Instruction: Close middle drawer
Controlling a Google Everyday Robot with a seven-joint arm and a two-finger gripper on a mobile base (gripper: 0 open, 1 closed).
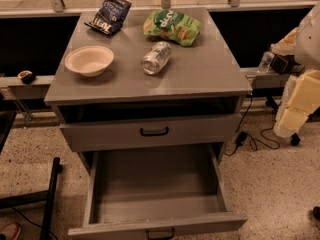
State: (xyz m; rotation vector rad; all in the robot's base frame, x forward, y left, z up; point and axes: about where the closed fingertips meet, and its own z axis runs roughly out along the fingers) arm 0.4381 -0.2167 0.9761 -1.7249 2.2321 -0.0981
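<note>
The middle drawer point(155, 184) of the grey cabinet point(150, 86) is pulled far out toward me. It is a long, empty grey box with a low flat front point(200, 224) at the bottom of the view. Its small black handle point(160, 233) is partly cut off by the frame edge. Above it, another drawer point(100, 134) with a taller front and a larger black handle point(154, 131) sits nearly shut. My gripper point(296, 109) shows as pale cream parts at the right edge, level with the cabinet top in the view. It is well to the right of the open drawer and touches nothing.
On the cabinet top lie a white bowl point(89, 60), a tipped can point(156, 57), a green chip bag point(172, 26) and a dark blue chip bag point(110, 14). Black cables point(252, 139) run on the floor at the right. A dark frame point(50, 194) stands at the left.
</note>
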